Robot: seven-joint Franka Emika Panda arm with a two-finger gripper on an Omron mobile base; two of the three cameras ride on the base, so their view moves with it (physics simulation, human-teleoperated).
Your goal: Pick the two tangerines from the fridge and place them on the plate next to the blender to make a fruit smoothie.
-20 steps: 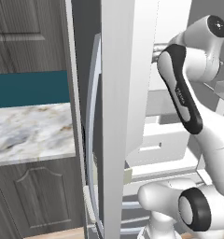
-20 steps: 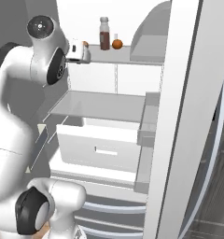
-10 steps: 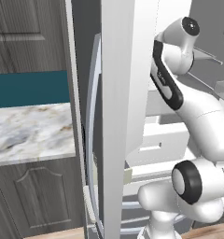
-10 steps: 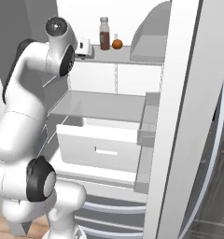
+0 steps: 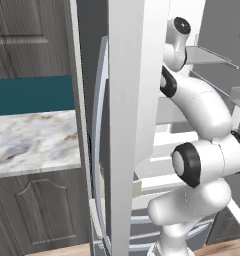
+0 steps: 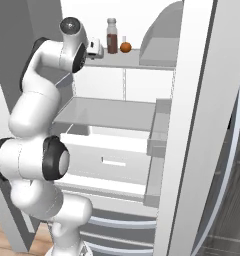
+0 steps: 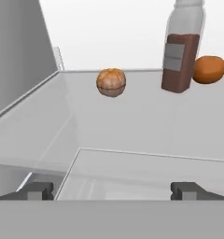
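Tangerines sit on the top shelf (image 7: pixel 132 126) of the open fridge (image 6: pixel 192 125): one (image 7: pixel 111 82) stands alone toward the left of the hand view, the other (image 7: pixel 209 69) lies farther right, partly behind a brown bottle (image 7: pixel 181 51) with a pale cap and a grey label. The bottle stands upright between the two fruits, just beside the right one and well apart from the left one. In the right base view one tangerine (image 6: pixel 125 47) shows just beside the bottle (image 6: pixel 112 36) on that shelf, near the back wall.

The gripper (image 7: pixel 114 189) is spread wide and grasps nothing; its two dark fingertips (image 7: pixel 37 190) rise at the bottom of the hand view, well short of the fruit, with the shelf's front edge just ahead of them. In the right base view the hand (image 6: pixel 94 48) is level with the top shelf, at its left end, pointing in toward the bottle.

Below the top shelf a second grey shelf (image 6: pixel 107 112) and a white drawer (image 6: pixel 112 160) show. In the left base view the fridge door (image 5: pixel 129 115) stands edge-on with its long curved handle (image 5: pixel 98 150), and a marble counter (image 5: pixel 34 142) over dark wood cabinets (image 5: pixel 37 210) lies to its left.
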